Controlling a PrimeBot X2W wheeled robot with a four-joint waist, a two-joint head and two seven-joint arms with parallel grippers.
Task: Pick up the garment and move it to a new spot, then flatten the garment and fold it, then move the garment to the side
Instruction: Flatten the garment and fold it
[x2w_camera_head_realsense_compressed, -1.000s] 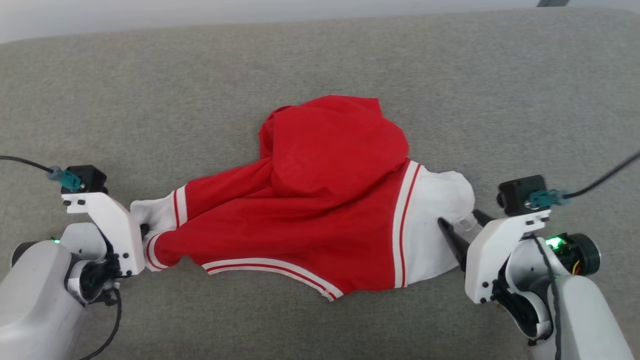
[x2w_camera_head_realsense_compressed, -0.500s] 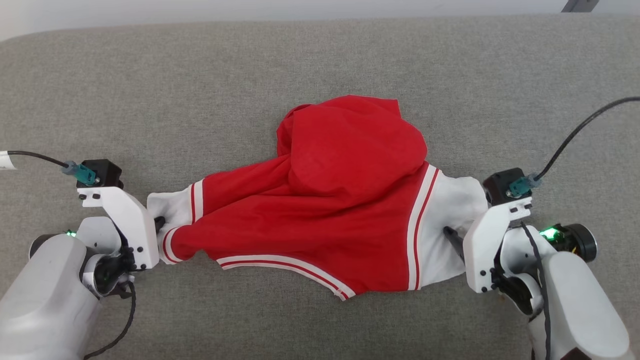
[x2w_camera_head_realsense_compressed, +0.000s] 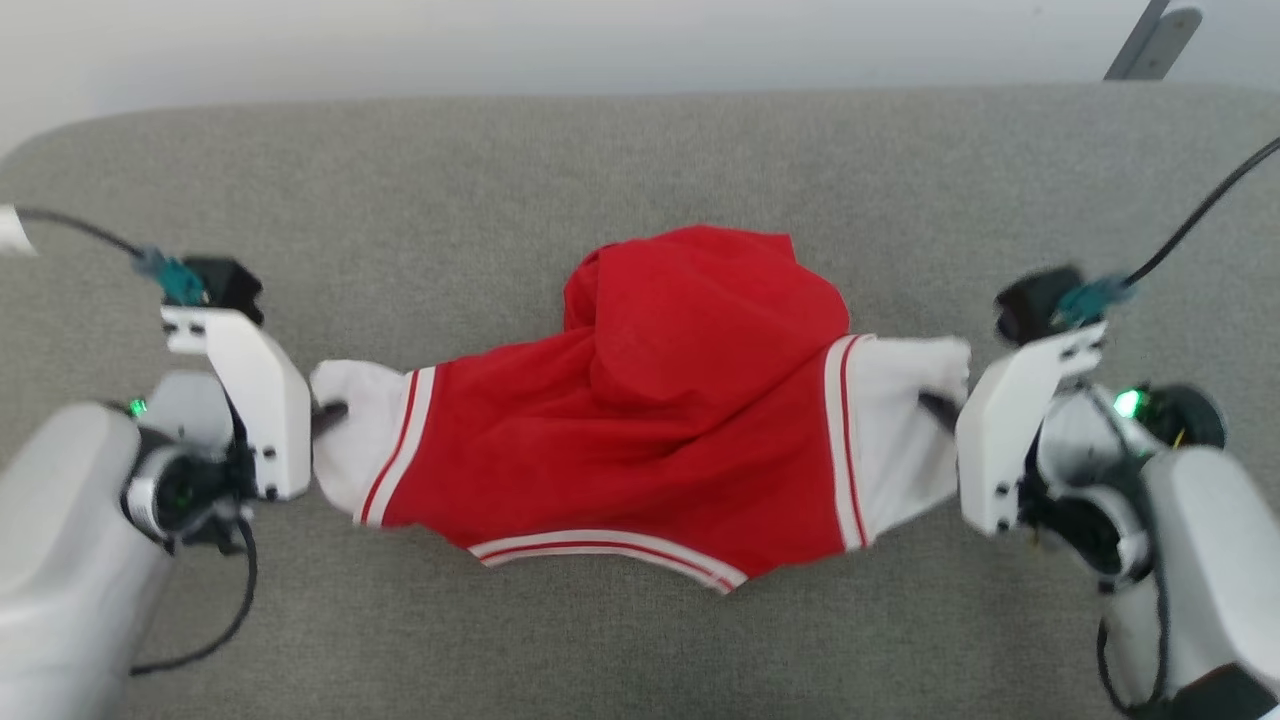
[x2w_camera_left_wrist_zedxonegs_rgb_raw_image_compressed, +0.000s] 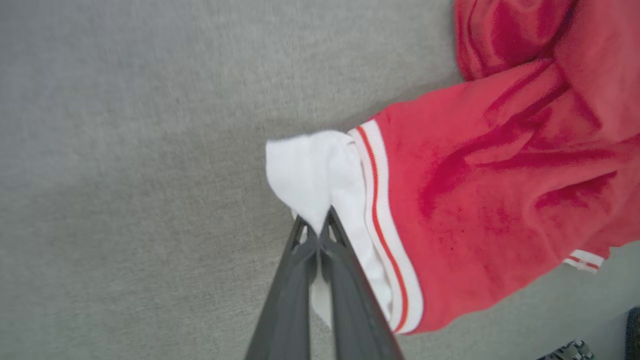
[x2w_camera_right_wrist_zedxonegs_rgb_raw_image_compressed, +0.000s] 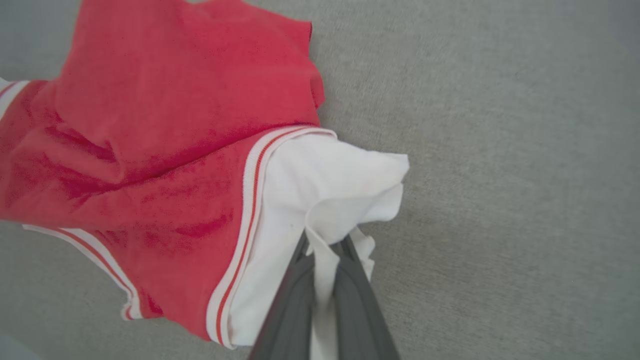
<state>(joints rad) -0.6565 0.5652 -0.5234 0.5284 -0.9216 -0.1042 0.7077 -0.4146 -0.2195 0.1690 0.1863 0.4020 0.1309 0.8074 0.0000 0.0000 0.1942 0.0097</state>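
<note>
The garment (x2w_camera_head_realsense_compressed: 650, 420), a red jersey shirt with white sleeves and red-white striped trim, hangs between my two grippers over the grey cushion (x2w_camera_head_realsense_compressed: 640, 160). Its red body bunches into a hump at the middle. My left gripper (x2w_camera_head_realsense_compressed: 335, 412) is shut on the white left sleeve (x2w_camera_left_wrist_zedxonegs_rgb_raw_image_compressed: 310, 175), the cloth pinched between its dark fingers (x2w_camera_left_wrist_zedxonegs_rgb_raw_image_compressed: 345, 280). At the other end, my right gripper (x2w_camera_head_realsense_compressed: 935, 405) is shut on the white right sleeve (x2w_camera_right_wrist_zedxonegs_rgb_raw_image_compressed: 340, 190), with cloth caught between the fingers (x2w_camera_right_wrist_zedxonegs_rgb_raw_image_compressed: 295, 295). The lettering is hidden.
The grey upholstered cushion extends on all sides of the garment. A pale wall runs behind its far edge, and a grey bar (x2w_camera_head_realsense_compressed: 1145, 40) shows at the top right. Cables trail from both wrists.
The right gripper has closed on the right sleeve. Both grippers have risen, lifting the garment's sleeves. The head camera has shifted.
</note>
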